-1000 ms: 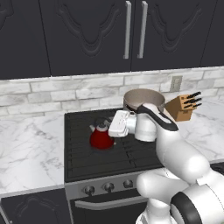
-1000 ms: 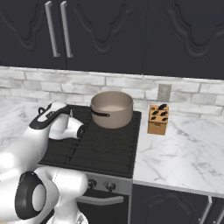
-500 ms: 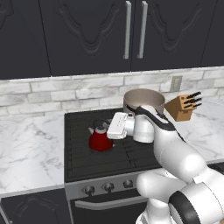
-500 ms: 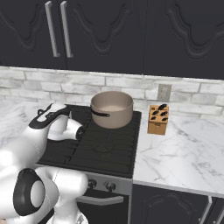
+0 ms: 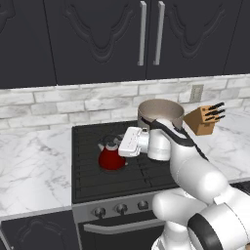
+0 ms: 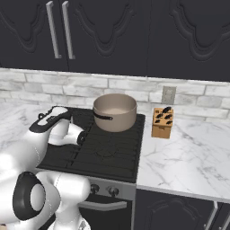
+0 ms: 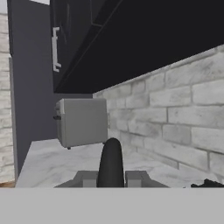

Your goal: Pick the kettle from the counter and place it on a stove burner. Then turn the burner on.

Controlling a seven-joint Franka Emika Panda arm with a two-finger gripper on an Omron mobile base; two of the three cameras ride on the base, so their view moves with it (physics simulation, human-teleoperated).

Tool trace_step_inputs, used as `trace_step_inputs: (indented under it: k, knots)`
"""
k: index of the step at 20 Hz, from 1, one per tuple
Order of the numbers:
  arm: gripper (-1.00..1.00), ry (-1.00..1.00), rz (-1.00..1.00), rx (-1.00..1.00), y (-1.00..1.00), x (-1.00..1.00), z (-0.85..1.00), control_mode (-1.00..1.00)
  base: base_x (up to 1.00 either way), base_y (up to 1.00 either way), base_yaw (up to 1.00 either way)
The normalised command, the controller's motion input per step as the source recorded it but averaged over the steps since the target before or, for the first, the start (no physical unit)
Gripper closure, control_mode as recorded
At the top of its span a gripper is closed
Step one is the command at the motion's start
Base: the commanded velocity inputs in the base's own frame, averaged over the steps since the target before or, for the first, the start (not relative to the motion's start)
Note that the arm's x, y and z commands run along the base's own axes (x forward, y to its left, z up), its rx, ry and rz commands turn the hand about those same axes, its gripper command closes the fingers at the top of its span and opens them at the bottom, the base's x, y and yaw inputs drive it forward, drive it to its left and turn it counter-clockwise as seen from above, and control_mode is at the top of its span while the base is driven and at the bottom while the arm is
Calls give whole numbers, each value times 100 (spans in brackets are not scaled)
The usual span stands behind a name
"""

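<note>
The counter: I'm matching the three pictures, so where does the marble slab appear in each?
Left base view: the counter fills the lower left, beside the stove.
Right base view: the counter lies at right, under the knife block.
Hand view: the counter crosses the lower middle, under the toaster.
Shared landmark: the brick wall behind it.

From the left, the white hand covered the kettle's [image 5: 112, 157] right side, so its handle showed only as a dark scrap at the top and the gripper [image 5: 118, 145] fingers could not be made out there. Its base hid the stove burner [image 5: 108, 171] under it. From the right, the arm's elbow blocked the stove's [image 6: 117, 155] left part. Along the hand, a black arched bar [image 7: 110, 162] was cut off below. The stove knobs [image 5: 110, 210] were too small to read.
</note>
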Motion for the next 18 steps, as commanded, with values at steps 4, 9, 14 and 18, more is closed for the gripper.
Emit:
trace_step_inputs:
  k: [4, 9, 14, 18]
  knots:
    - [100, -1, 0, -1, 0, 0, -16, -100, 0, 0, 0]
    - [100, 0, 0, 0, 0, 0, -25, -100, 0, 0, 0]
    - [100, 0, 0, 0, 0, 0, -21, -100, 0, 0, 0]
    - [-100, 0, 0, 0, 0, 0, -2, -100, 0, 0, 0]
